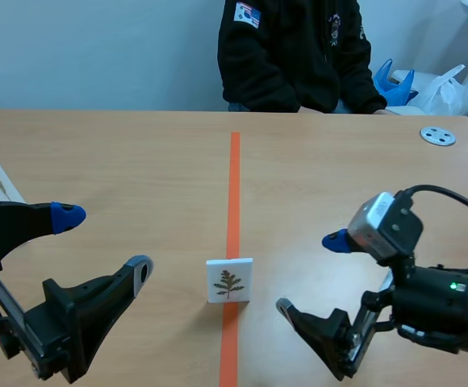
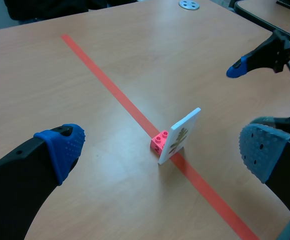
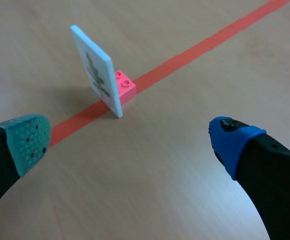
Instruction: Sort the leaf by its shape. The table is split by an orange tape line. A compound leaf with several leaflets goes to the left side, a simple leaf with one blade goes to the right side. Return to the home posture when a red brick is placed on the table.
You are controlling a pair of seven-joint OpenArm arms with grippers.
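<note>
Left tool [image 1: 105, 242], right tool [image 1: 311, 274] agape — leaf card [image 1: 229, 280] upright on tape [image 1: 234, 177], pink block [image 2: 159, 141] half-hidden behind

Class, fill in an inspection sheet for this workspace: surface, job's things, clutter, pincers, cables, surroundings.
Surface: wooden table, split by orange tape line.
Job's things: leaf card upright on the line, pink brick behind it.
Clutter: grey disc far right; white object at left edge.
Pincers: left pincer and right pincer open, empty, flanking the card.
Cables: black cable over right arm.
Surroundings: person in black across the table; bags beside.
</note>
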